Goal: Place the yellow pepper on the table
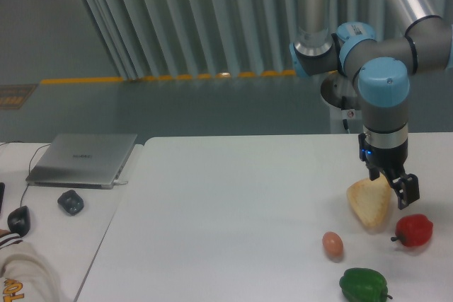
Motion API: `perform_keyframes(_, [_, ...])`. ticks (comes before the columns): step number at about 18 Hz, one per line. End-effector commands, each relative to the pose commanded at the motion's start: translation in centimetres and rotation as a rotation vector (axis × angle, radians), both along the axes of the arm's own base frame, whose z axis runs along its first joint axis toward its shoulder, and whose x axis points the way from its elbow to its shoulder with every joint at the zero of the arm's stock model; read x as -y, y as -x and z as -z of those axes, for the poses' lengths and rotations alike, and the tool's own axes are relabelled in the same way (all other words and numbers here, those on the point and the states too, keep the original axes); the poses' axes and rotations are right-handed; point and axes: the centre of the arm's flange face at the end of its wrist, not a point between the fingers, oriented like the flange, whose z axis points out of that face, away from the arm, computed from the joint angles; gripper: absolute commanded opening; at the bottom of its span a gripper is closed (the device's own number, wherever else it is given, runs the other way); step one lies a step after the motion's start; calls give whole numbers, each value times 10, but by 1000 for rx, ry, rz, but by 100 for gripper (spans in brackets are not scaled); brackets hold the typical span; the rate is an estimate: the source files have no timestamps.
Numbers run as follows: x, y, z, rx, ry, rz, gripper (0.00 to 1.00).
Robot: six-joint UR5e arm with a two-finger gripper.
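Nearest the camera, a green pepper point(363, 284) lies on the white surface point(226, 217). Behind it are a small egg point(333, 244) and, to its right, a red pepper point(414, 230). Farther back sits a slice of bread point(368, 204), pale and wedge-like, on the surface. My pincer point(391, 187) hangs well above its upper right corner, the bread extending down-left. My jaws are open, not clamped on it.

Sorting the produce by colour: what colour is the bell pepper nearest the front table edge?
Green: the glossy green bell pepper, clearest in the fixed camera view.
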Motion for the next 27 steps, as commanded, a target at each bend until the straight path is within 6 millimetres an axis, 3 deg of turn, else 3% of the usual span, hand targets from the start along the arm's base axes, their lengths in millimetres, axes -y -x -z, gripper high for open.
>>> perform_keyframes(8, [22,37,4,-19,1,-65,100])
perform_keyframes(11, [44,66,-2,-46,-20,-87,100])
perform_keyframes(18, [82,104,-4,-48,-3,29,100])
perform_keyframes(22, [93,135,-20,-160,-81,-11,100])
perform_keyframes(27, [87,150,-7,-145,-97,-20,100])
